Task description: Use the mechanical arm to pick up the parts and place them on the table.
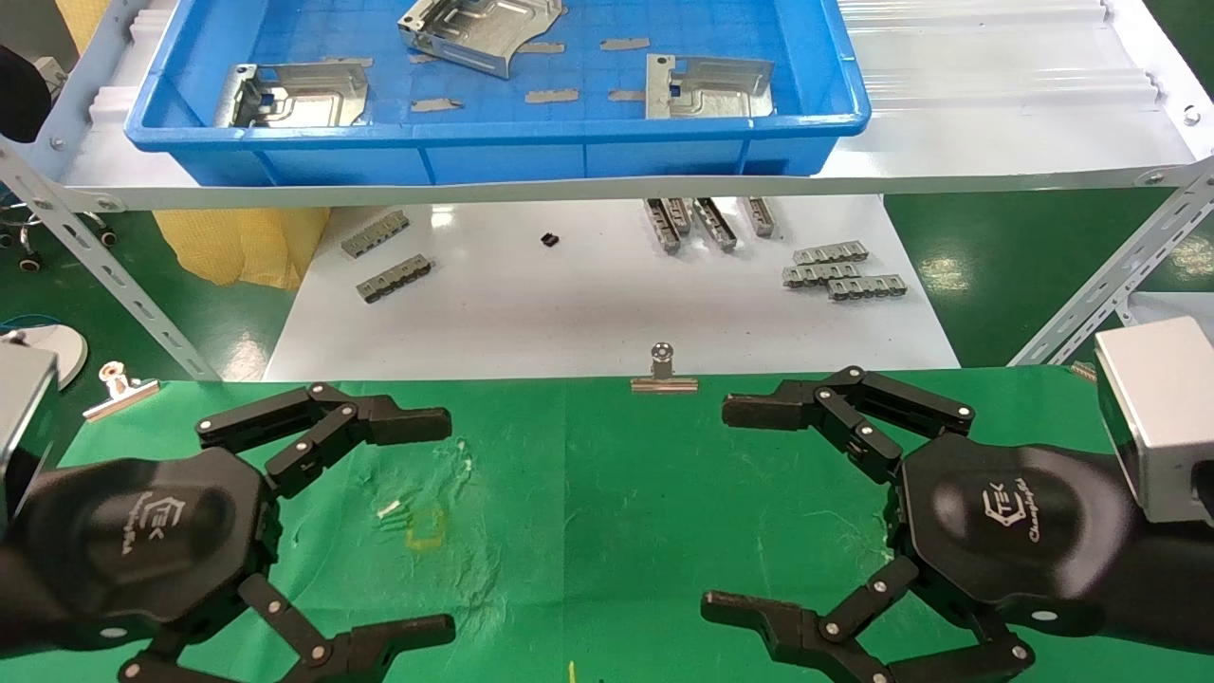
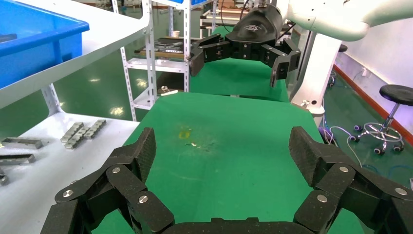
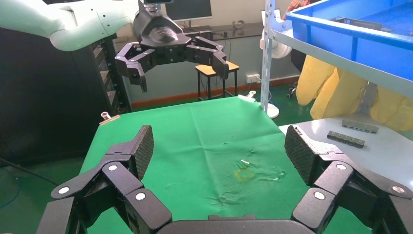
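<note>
Three shiny silver parts lie in a blue tray point(image 1: 493, 128) on the white shelf at the back: one on the left point(image 1: 294, 95), one in the middle point(image 1: 474, 33), one on the right point(image 1: 707, 87). The table point(image 1: 607, 493) with green cloth is in front of me and bears no part. My left gripper point(image 1: 444, 524) hovers open and empty over the cloth's left side; it also shows in its own wrist view point(image 2: 221, 156). My right gripper point(image 1: 721, 507) hovers open and empty over the right side; it also shows in its own wrist view point(image 3: 219, 151).
Grey comb-like strips point(image 1: 394, 280) point(image 1: 839, 270) lie on the white tabletop under the shelf. Binder clips point(image 1: 664, 370) point(image 1: 119, 384) sit at the cloth's far edge. Slanted shelf struts point(image 1: 95, 256) point(image 1: 1119, 275) stand at both sides. A yellow mark point(image 1: 425, 526) is on the wrinkled cloth.
</note>
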Available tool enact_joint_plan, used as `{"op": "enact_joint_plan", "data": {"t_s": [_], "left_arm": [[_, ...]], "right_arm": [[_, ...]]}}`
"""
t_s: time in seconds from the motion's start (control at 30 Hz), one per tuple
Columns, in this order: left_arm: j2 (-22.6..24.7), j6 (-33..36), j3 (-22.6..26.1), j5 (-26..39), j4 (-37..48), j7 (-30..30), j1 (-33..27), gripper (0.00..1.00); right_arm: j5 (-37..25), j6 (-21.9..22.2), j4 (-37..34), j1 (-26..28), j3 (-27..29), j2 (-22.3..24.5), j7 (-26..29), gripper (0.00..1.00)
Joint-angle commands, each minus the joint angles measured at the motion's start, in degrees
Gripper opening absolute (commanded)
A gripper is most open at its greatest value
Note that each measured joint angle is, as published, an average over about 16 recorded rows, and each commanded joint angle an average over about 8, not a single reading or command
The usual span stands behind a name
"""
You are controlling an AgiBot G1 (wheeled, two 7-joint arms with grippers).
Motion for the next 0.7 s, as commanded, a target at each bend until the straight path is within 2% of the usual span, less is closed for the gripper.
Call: {"op": "enact_joint_plan", "data": {"t_s": [0.03, 0.7], "left_arm": [[0.0, 0.0, 0.0, 0.0, 0.0, 0.0, 0.0, 1.0], [0.0, 0.0, 0.0, 0.0, 0.0, 0.0, 0.0, 1.0]], "right_arm": [[0.0, 0.0, 0.0, 0.0, 0.0, 0.0, 0.0, 1.0], [0.0, 0.0, 0.0, 0.0, 0.0, 0.0, 0.0, 1.0]]}}
